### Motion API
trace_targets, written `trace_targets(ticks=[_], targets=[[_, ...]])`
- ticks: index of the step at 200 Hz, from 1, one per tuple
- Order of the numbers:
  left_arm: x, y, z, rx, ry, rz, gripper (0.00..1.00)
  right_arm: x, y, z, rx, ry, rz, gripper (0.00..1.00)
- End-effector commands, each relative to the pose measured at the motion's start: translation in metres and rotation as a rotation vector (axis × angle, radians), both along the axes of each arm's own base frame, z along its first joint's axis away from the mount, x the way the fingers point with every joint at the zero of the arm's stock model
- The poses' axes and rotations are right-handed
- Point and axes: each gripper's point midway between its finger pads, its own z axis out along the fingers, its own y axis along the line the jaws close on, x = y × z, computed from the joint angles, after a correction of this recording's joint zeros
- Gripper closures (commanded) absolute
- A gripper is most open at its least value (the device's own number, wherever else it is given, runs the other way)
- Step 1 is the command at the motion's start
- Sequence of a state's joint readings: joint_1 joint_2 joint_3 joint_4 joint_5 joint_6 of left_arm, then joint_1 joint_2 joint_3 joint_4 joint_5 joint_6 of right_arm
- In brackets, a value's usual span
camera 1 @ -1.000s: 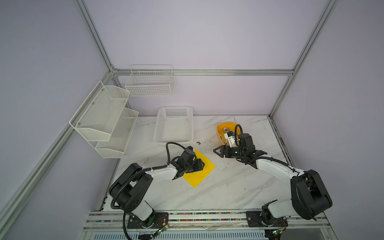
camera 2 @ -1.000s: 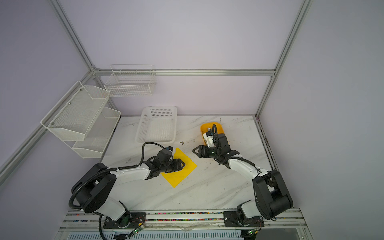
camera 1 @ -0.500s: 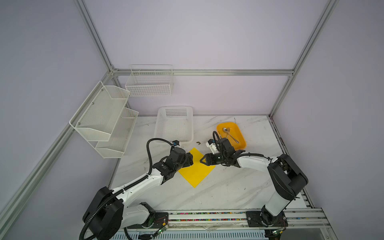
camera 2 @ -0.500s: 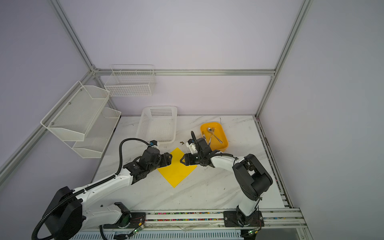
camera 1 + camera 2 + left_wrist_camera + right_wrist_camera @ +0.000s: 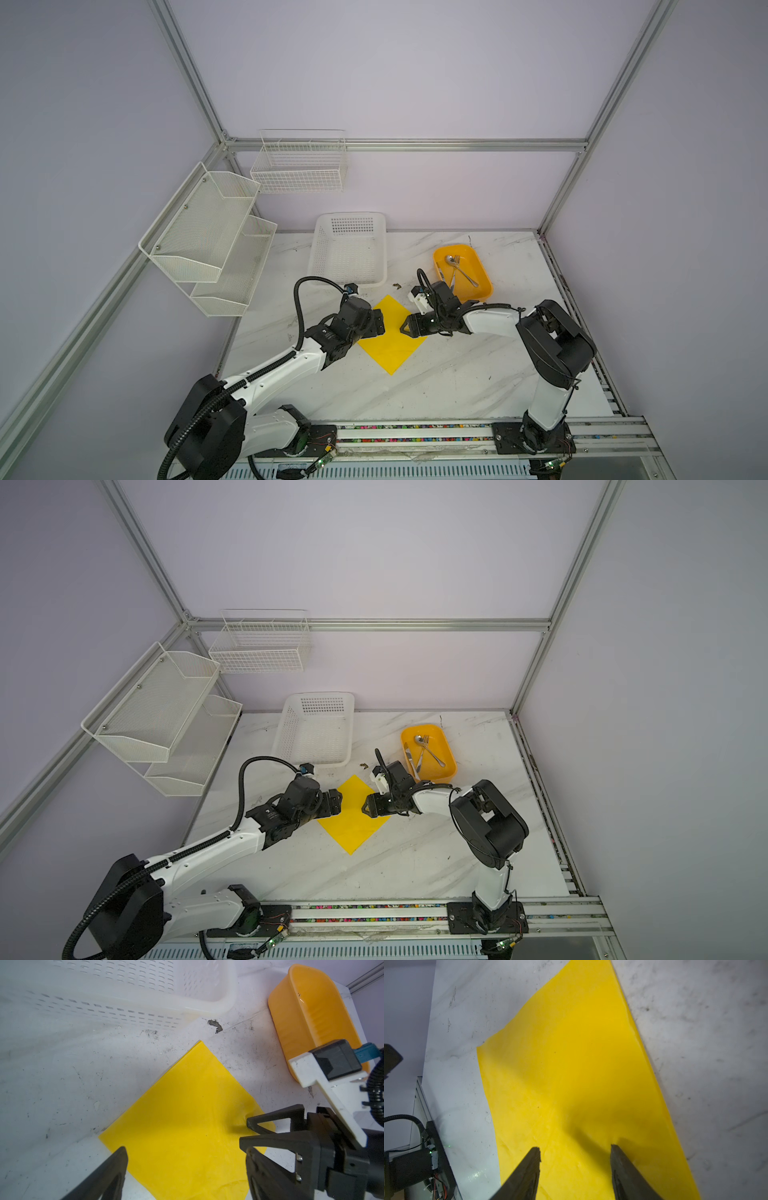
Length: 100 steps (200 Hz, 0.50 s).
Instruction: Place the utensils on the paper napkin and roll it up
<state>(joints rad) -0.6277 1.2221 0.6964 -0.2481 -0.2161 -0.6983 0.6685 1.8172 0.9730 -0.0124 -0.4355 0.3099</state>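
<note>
Bright-yellow square paper napkin (image 5: 390, 338) lies flat on the marble counter (image 5: 436, 386) between both claws, probably being smoothed for loading. Left claw (image 5: 380, 326) wide, empty; right claw (image 5: 403, 329) half-parted at the sheet's corner (gripping nothing). Forearms low, reaching inward. Slim silver utensils (image 5: 457, 270) not yet fetched — in the orange plastic tub (image 5: 484, 293) behind the right claw.

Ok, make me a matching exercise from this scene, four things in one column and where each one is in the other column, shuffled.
Things:
1 utensils
2 paper napkin
3 white plastic basket
4 wire basket

Places:
A hung on the back wall
B spread on the table
C inside the orange tub
D standing on the table, left of that tub in both top views

Pairs: 1-C, 2-B, 3-D, 4-A
</note>
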Motion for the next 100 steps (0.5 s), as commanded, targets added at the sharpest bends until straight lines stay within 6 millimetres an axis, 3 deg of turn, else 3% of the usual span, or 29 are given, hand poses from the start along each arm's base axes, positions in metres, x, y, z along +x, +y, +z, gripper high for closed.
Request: trace_targets(ticks=[1, 46, 63, 100], targets=[[0.005, -0.01, 0.005, -0.027, -0.026, -0.049, 0.14, -0.01, -0.036, -0.029, -0.197, 0.031, -0.054, 0.43], [0.004, -0.044, 0.002, -0.116, 0.013, -0.182, 0.21, -0.003, -0.073, -0.022, -0.346, -0.039, -0.144, 0.42], [0.004, -0.055, -0.004, -0.14, 0.042, -0.219, 0.25, 0.004, -0.078, -0.013, -0.366, -0.071, -0.176, 0.42], [0.005, -0.073, -0.013, -0.188, 0.103, -0.265, 0.32, 0.006, -0.047, 0.03, -0.174, -0.135, -0.099, 0.42]])
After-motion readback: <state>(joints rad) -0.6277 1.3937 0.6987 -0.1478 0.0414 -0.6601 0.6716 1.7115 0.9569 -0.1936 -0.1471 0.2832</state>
